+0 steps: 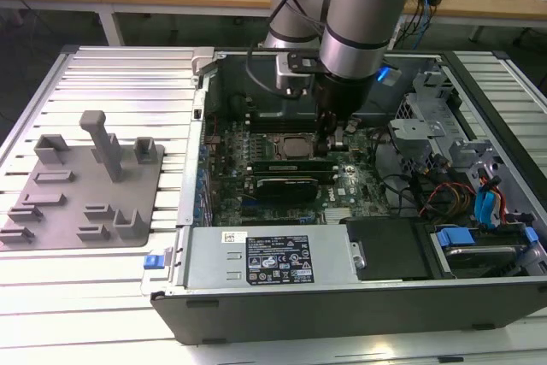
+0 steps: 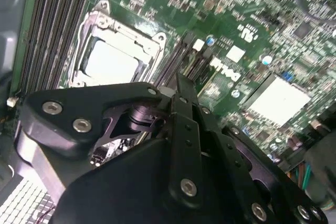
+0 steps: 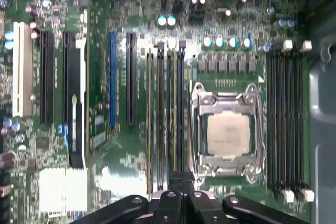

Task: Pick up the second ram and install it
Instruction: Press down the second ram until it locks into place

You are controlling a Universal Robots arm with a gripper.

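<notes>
- Looking into the open case (image 1: 359,297), you see the gripper (image 1: 329,144) lowered over the motherboard (image 1: 256,138), just beside the CPU socket (image 3: 228,132).
- Your first wrist view shows two green sticks seated in the slots (image 3: 165,114) beside that socket; the second ram (image 3: 173,108) appears to be one of them.
- You cannot tell whether the claw is clenched or released.
- Grey fixture (image 1: 85,185) sits outside the case, well apart.

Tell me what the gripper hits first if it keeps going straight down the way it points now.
Most likely the bank of memory slots beside the processor socket. The gripper points down at that bank, over the slot nearest the socket. Depth is unclear, so I cannot tell whether it already touches.
</notes>
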